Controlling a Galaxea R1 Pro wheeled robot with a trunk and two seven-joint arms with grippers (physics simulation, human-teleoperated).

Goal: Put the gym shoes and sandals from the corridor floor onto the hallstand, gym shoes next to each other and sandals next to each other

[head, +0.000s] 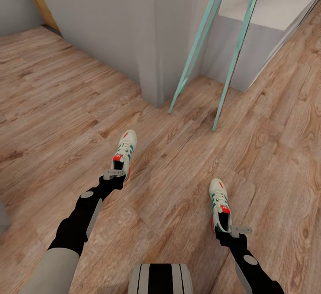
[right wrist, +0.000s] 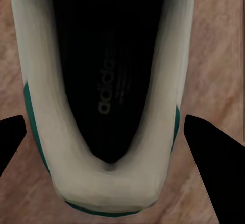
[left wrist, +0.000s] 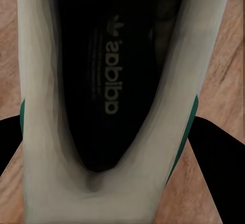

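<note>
Even flat light, soft (blurry) wrist close-ups

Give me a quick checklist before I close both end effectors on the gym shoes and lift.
1. Left end effector lined up at the left gym shoe's heel: ok.
2. Right end effector lined up at the right gym shoe's heel: ok.
3. Fingers straddling each heel in the wrist views: ok.
4. Firm grip on either shoe: cannot tell.
5. Both shoes off the corridor floor: not ok.
6. Mint-green poles ahead kept clear of the arms: ok.
</note>
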